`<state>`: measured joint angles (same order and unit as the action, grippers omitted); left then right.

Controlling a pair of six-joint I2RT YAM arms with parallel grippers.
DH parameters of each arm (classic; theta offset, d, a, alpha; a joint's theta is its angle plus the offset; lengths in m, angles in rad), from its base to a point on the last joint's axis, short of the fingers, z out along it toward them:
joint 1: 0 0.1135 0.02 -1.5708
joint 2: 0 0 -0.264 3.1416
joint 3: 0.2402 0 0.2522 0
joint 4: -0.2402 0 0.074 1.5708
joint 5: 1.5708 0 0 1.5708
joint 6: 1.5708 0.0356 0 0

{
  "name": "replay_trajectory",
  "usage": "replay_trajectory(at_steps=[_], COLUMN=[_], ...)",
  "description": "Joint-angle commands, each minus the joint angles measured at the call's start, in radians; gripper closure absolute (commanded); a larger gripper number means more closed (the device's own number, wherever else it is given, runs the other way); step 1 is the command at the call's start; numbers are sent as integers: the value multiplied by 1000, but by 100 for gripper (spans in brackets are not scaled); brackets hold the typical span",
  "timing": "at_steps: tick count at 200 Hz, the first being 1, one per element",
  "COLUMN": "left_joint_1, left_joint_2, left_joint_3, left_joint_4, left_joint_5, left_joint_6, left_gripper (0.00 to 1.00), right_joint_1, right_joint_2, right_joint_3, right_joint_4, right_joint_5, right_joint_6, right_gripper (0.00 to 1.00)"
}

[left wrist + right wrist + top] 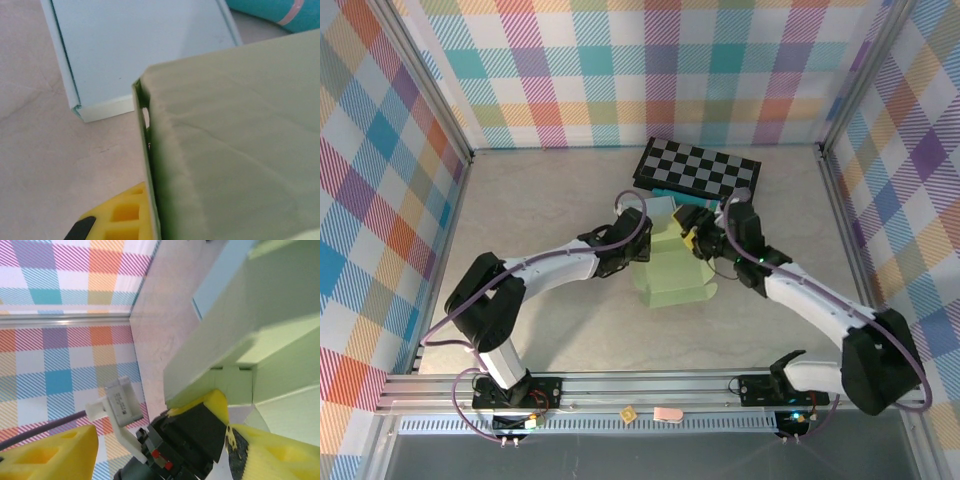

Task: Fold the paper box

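The pale green paper box (672,268) stands half folded in the middle of the table, its flaps raised. My left gripper (632,246) is at its left wall. In the left wrist view, the gripper (150,216) is shut on that thin green wall (146,150): one yellow finger (120,217) lies outside it and the other is hidden behind the panel. My right gripper (704,240) is at the box's upper right corner. Its yellow fingers (45,455) stand part open (160,455), with nothing gripped. A green flap (220,340) lies below them.
A black and white chequered board (700,168) lies at the back, with a teal object (670,192) in front of it. A light blue flat box (135,45) lies just behind the green one. Chequered walls close the table on three sides.
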<state>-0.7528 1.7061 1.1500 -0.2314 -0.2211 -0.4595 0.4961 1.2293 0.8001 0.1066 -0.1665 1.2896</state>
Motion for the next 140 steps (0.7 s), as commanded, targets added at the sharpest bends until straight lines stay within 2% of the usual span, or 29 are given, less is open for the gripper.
replay_trajectory(at_steps=[1,24,54,91,115,140], left_joint_1=[19,35,52,56,56,55], left_joint_2=[-18,9,23,58,47,43], left_joint_3=[120,225,311,402,407,415], left_joint_4=[-296,-481,-633,-764,-773,-779], left_joint_5=[74,131,186,242,243,250], left_joint_6=[-71,-77,-94,-81,-80,-83], left_gripper=[100,100,100,100,100,100], right_joint_1=[-58,-91,-95,-99,-98,-97], right_joint_2=[-36,-14,70,171,241,267], right_joint_3=[137,300,459,582,626,621], right_joint_4=[-438,-636,-788,-834,-857,-852], right_joint_5=[10,2,10,-3,-50,-26], right_joint_6=[-119,-234,-308,-352,-363,-380], right_gripper=[33,34,36,38,42,43])
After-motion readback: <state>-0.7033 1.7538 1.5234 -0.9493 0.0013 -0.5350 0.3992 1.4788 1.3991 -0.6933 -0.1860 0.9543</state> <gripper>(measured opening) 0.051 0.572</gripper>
